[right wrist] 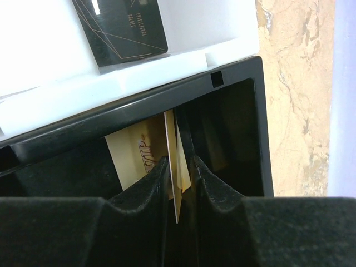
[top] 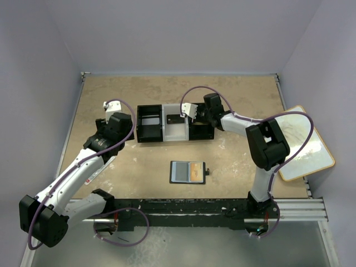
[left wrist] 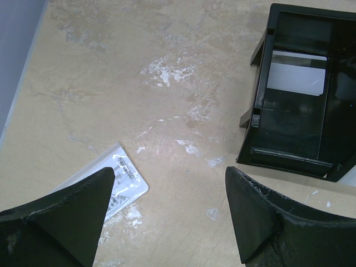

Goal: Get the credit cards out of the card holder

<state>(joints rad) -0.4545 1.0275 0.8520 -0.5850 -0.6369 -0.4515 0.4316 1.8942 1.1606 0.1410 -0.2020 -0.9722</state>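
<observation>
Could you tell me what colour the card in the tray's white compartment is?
The card is black with thin gold lines, clearest in the right wrist view.

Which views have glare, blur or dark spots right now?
Top view: even light, sharp, card holder small. Left wrist: table sharp, near fingers soft. Right wrist: white compartment washed out, black compartment very dark, gold card between its fingers readable.
</observation>
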